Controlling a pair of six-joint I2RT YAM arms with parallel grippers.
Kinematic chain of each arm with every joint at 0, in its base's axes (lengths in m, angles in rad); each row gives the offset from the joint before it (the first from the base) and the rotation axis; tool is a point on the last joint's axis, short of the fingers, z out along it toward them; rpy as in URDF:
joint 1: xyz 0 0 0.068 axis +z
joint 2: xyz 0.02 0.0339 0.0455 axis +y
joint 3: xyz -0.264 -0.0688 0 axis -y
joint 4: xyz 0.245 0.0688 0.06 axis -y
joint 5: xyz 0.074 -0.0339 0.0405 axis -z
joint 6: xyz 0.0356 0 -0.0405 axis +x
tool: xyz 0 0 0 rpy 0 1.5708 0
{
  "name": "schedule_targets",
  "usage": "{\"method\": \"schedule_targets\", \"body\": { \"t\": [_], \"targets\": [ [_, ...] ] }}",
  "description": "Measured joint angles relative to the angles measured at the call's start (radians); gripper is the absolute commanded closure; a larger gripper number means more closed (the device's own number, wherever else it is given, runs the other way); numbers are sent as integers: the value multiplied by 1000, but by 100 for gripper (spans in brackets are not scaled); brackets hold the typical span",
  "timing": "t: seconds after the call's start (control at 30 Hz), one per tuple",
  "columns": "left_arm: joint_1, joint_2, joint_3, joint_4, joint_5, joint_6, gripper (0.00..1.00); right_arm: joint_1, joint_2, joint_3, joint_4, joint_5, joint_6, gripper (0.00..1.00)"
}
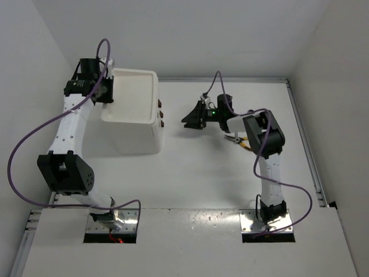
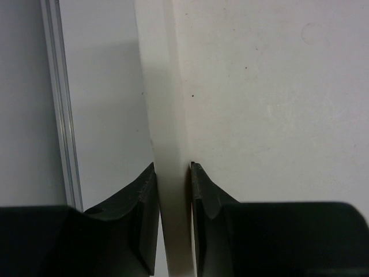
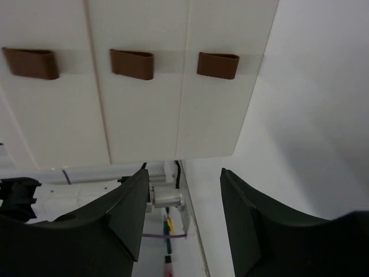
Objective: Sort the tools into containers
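Right wrist view: right gripper (image 3: 181, 184), jaws parted and empty, faces the brown knobs (image 3: 132, 63) on the drawer unit (image 3: 138, 121) at twelve o'clock, near; left gripper (image 2: 173, 173) is clamped on that unit's rim.

drawer unit (image 1: 135, 135) rear-left on table (image 1: 196, 179), pliers (image 1: 241, 141) well to its R, beneath R arm (image 1: 266, 144)

Open table (image 1: 202, 173) beside drawer unit (image 1: 138, 138)
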Motion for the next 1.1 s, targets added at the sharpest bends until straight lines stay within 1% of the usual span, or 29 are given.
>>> {"method": "schedule_targets", "body": {
  "t": [0.13,0.2,0.23,0.37,0.53,0.77,1.1],
  "targets": [
    [0,-1,0,0,18,5,100,52,163,44,187,11,192,48],
    [0,-2,-1,0,38,10,100,69,212,67,227,19,251,46],
    [0,-3,-1,0,51,13,100,79,239,87,250,25,280,43],
    [-7,-8,-11,10,91,20,100,100,297,158,305,56,363,41],
    [-27,-9,-14,15,114,27,100,103,299,189,357,101,410,41],
    [-39,-9,-18,19,142,29,100,107,328,206,372,127,447,41],
    [-38,-29,-53,58,143,6,100,113,309,120,385,161,438,41]
  ]
}}
